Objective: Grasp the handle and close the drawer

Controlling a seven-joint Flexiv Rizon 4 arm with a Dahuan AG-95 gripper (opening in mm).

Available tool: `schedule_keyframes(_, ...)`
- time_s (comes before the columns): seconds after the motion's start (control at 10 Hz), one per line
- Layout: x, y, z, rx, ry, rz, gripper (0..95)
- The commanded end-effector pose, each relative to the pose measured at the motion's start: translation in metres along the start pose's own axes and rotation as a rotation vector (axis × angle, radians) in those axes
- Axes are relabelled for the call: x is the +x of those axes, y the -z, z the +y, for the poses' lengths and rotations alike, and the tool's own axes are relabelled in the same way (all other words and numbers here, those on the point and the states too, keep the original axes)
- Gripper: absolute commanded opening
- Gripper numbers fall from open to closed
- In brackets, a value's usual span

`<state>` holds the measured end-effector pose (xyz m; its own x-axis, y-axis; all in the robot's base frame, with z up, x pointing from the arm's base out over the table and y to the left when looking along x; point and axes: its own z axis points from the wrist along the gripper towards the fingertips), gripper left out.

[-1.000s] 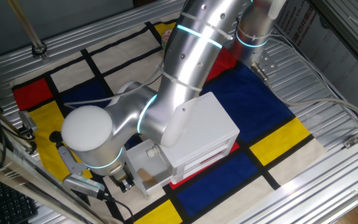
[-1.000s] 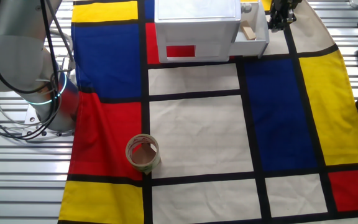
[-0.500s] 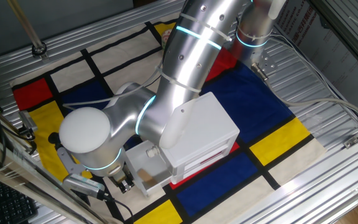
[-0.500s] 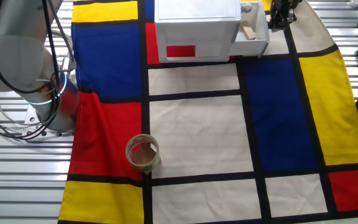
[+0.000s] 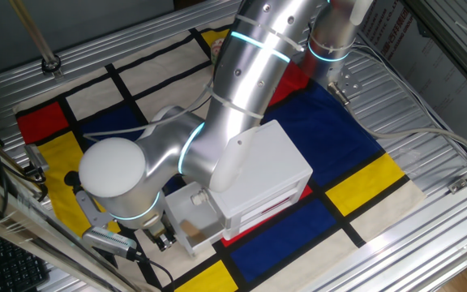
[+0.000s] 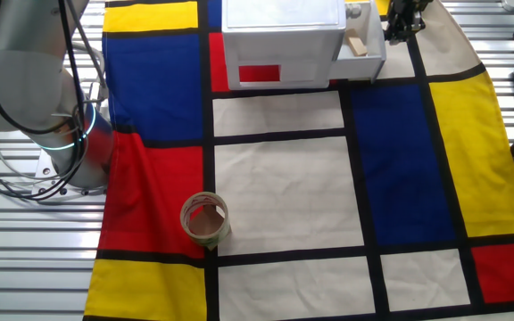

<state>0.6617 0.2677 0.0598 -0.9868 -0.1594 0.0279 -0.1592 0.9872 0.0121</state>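
nothing has moved that we can make out since the earlier frames; arm, gripper (image 6: 403, 25) and drawer (image 6: 362, 55) sit as they did. we see the drawer pulled out of the right side of the white cabinet (image 6: 282, 43) at the far edge of the cloth (image 6: 284, 187), with a small tan block (image 6: 356, 46) lying inside it. it is a white plastic tray with a flat front panel, light-looking and likely to slide easily. in one fixed view the drawer (image 5: 191, 225) sticks out toward the lower left, and the gripper (image 5: 164, 238) hangs just at its front panel. the handle is too small and too hidden by the dark fingers for us to pick out in either view, and we cannot tell whether the jaws are open, closed, or clamped on it. we judge the grasp step is in hand and the push has not begun, since the drawer stands well out. the risks from here: if the jaws miss the knob, the fingers may slip off the panel; if the push is off the drawer's axis, the tray could jam or the light cabinet could skid on the cloth instead of the drawer going in. a tape roll (image 6: 205, 220) lies well apart, no concern.
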Motion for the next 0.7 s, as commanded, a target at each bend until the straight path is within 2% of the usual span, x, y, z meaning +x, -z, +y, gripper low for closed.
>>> schedule_keyframes(0.1,0.0035,-0.0004,-0.0003,-0.001,0.001,-0.001,0.0)
schedule_keyframes(0.7,0.012,-0.0004,-0.0016,-0.003,0.001,0.0,0.0)
